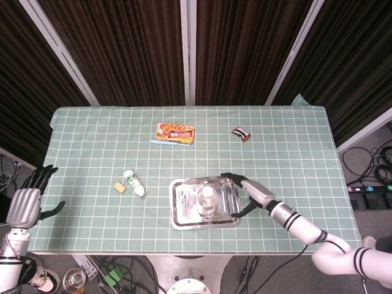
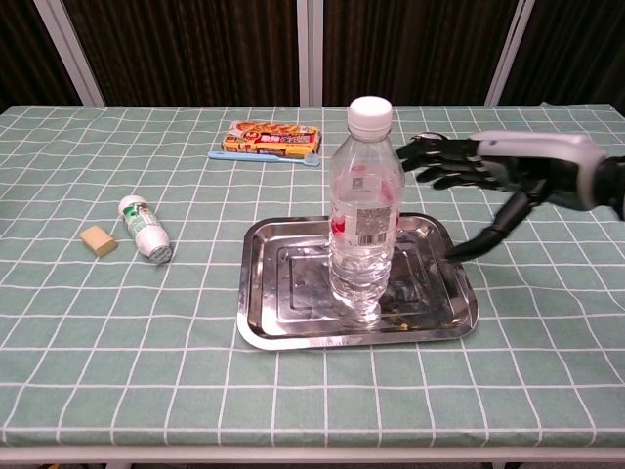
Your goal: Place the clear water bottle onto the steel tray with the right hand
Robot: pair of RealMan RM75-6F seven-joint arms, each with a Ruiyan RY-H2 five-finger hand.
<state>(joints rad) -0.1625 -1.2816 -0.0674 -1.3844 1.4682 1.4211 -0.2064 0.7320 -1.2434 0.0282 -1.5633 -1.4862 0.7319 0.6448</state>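
On the desk (image 2: pixel 117 362), our steel tray (image 2: pixel 269 332) carries the clear water bottle (image 2: pixel 365 225), standing upright near its middle, so placement looks done. Our right robot hand (image 2: pixel 493 176) hangs released beside the tray, fingers spread, apart from the bottle. Our left robot hand (image 1: pixel 24 205) idles off-desk, spread and empty.

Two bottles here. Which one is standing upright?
The clear water bottle on the steel tray stands upright; the small white-and-green bottle lies on its side on the tablecloth.
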